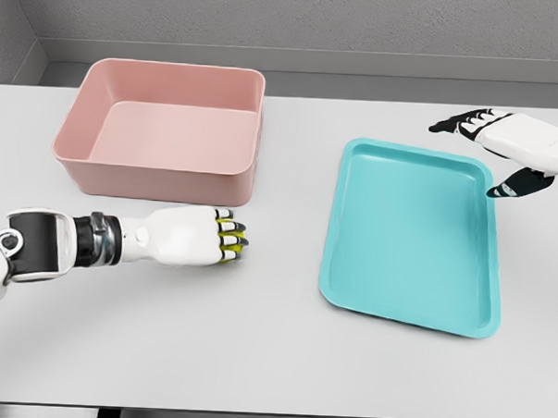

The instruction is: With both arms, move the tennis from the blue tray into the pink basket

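Now our left hand (202, 237) sits fist-closed around yellow-green tennis ball (229, 242), on table (254, 356) just below pink basket (162, 130). Our right hand (504, 145) hovers open-fingered beside blue tray (412, 238), right edge.

The basket (162, 121) was plain pink, the tray (412, 235) plain turquoise, the table (272, 357) pale grey. The left hand (199, 236) was white with black-tipped fingers, yellow-green showing between them; the right hand (504, 145) was white with black fingertips.
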Controlling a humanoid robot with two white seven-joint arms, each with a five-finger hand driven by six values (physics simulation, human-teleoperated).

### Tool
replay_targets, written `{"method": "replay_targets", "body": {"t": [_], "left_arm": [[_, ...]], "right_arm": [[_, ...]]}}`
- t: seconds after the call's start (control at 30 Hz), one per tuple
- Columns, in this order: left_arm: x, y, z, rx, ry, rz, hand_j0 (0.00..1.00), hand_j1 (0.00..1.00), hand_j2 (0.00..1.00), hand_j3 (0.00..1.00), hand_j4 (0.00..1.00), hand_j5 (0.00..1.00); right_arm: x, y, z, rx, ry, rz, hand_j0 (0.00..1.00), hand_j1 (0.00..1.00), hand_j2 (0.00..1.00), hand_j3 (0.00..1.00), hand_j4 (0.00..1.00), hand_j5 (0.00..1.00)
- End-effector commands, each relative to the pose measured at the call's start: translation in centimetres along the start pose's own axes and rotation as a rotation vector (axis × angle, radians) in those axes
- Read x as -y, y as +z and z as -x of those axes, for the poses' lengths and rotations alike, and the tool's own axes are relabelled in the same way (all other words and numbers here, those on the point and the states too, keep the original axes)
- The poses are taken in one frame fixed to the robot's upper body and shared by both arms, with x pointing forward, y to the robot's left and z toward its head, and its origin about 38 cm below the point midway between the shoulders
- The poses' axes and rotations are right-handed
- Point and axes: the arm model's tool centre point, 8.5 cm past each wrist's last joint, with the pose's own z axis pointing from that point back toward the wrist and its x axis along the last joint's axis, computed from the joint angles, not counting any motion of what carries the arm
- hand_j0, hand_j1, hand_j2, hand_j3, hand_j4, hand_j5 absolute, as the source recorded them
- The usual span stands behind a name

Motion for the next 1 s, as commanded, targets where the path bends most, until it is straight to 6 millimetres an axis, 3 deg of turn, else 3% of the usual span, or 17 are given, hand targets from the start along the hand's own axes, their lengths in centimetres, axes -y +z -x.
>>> {"method": "replay_targets", "body": {"t": [0.0,0.53,0.6,0.7,0.97], "left_arm": [[0.1,0.1,0.0,0.0,0.001,0.004,0.63,0.63,0.63,0.63,0.63,0.63],[-0.1,-0.1,-0.2,0.013,0.041,-0.025,0.51,0.51,0.51,0.51,0.51,0.51],[-0.3,0.0,0.0,0.01,0.043,-0.032,0.33,0.33,0.33,0.33,0.33,0.33],[-0.5,0.1,0.1,0.011,0.063,-0.048,0.16,0.16,0.16,0.16,0.16,0.16],[-3.3,0.5,2.2,-0.002,0.082,-0.139,0.13,0.13,0.13,0.13,0.13,0.13]], "right_arm": [[0.0,0.0,0.0,0.0,-0.003,0.001,1.0,1.0,1.0,1.0,1.0,1.0],[0.1,0.1,0.0,-0.001,-0.001,0.004,1.0,1.0,1.0,1.0,1.0,1.0],[0.1,0.1,0.1,-0.002,-0.002,0.003,1.0,1.0,1.0,1.0,1.0,1.0],[0.1,0.1,0.1,-0.002,-0.002,0.003,1.0,1.0,1.0,1.0,1.0,1.0],[0.1,0.0,0.1,-0.001,-0.002,0.002,1.0,1.0,1.0,1.0,1.0,1.0]]}}
